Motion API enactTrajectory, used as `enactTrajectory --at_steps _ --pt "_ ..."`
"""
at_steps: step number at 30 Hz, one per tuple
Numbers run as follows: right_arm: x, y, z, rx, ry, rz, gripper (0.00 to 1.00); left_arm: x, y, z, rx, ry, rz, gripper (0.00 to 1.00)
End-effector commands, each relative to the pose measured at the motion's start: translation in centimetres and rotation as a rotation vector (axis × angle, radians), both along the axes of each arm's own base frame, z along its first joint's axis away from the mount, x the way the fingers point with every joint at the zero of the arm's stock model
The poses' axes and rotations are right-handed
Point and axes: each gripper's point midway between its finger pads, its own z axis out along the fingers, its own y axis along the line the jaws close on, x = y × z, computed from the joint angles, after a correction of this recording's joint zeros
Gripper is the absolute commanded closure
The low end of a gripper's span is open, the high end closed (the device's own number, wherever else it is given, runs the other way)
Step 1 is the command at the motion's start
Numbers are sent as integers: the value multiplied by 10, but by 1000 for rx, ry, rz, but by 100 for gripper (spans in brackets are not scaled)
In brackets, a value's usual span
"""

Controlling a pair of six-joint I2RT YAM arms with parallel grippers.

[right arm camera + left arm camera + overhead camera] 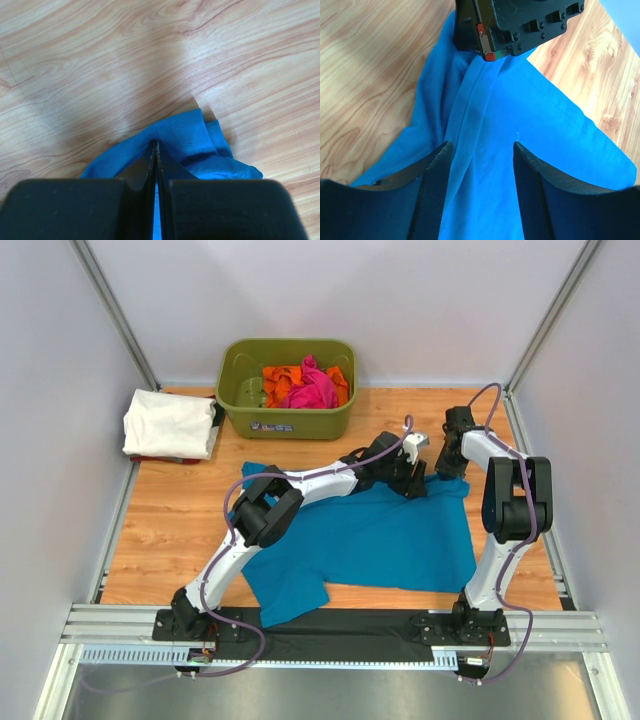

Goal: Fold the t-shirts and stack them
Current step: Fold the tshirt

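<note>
At the far left of the table [165, 530] a white t-shirt [168, 422] lies folded. Just right of it stands the olive-green tub [290, 422], with an orange t-shirt [278, 386] and a pink t-shirt [316, 388] bunched inside. The teal-blue t-shirt [380, 540] lies spread flat across the middle of the table, with one sleeve pointing toward the arm bases.

The left gripper [482, 162] reaches across to the shirt's far right part. Its fingers [437, 175] stand well apart over the cloth and clamp nothing. Just to its right, the right gripper [155, 150] has its jaws pressed fully together on a bunched bit of the shirt's far right corner.

The shirt looks light, limp and thin, so it will probably sag and crease wherever it is unsupported, and a single layer could slip from a shallow pinch. A hem, seam or corner, where the cloth is doubled, seems the safer place to hold. Two grips spaced along one edge should keep the fold line straight.

Only the overhead view shows the whole shirt, the tub and the white shirt. It does not show how either pair of jaws stands. The left wrist view shows a raised ridge of cloth running up to the right gripper, and the gap between its own fingers. The right wrist view shows the pinch itself, with bare wood beyond it.
</note>
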Motion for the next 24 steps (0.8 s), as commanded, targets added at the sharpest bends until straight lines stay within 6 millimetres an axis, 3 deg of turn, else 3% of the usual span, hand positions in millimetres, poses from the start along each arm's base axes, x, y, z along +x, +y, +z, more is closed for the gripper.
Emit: enactTrajectory --at_steps 1,6,15,21,24 --pt "3 -4 -1 -14 0 -19 100 -2 -2 -3 2 -4 -8 42" --pt "3 -3 -2 -6 3 -19 100 2 2 -12 34 -12 19 41" --pt "3 -3 -1 -6 3 -18 100 12 5 -8 53 -52 66 38" --pt "3 -2 -2 -3 2 -19 100 6 6 -19 71 -9 46 43" --pt "4 -2 -2 -4 3 -18 100 4 5 -21 68 -3 33 51"
